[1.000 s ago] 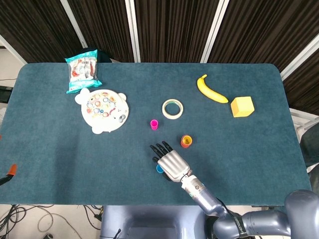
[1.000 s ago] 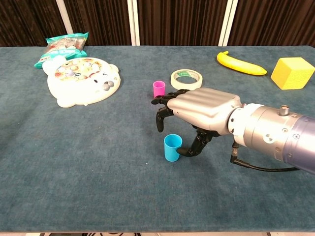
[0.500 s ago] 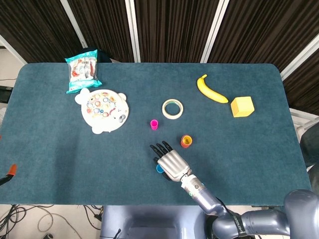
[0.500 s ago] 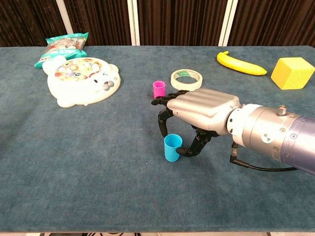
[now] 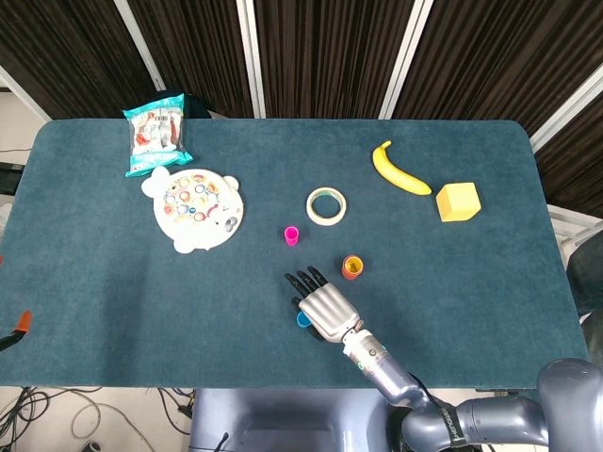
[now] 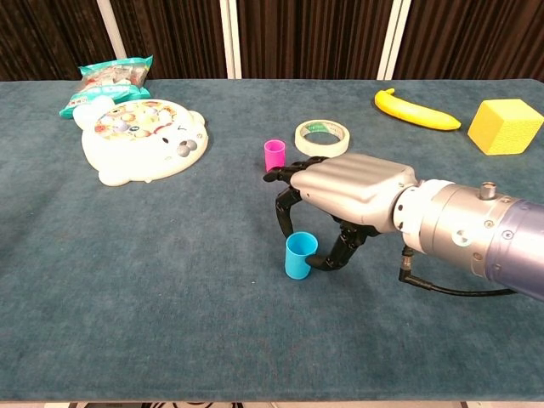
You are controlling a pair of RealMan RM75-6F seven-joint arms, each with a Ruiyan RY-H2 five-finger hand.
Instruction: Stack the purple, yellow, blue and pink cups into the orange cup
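The blue cup (image 6: 299,256) stands upright on the bench (image 6: 170,280), in its front half and a little right of the middle in the chest view. The right robot hand (image 6: 344,200) arches over it from the right: the thumb (image 6: 340,249) touches the cup's right side about halfway up, and the dark fingertips (image 6: 282,202) curl down above and just behind the rim. The cup is caught between thumb and fingers, though whether the fingertips truly touch the rim cannot be told. From the head view only a sliver of the cup (image 5: 302,319) shows beside the robot hand (image 5: 323,309).

The pink cup (image 6: 274,155) stands upright farther back, just beyond the fingertips and apart from them. The orange cup (image 5: 352,267) sits to the right of the pink one in the head view, with something yellow showing inside it; in the chest view it is hidden behind the hand.

A roll of tape (image 6: 321,136) lies flat behind the pink cup. At the far right lie a banana (image 6: 415,110) and a yellow block (image 6: 504,127), near each other but apart. On the left, a white toy tray (image 6: 140,140) with coloured dots lies flat, and a snack bag (image 6: 106,84) rests just behind it.

The left robot hand shows only at the left edge of the head view.
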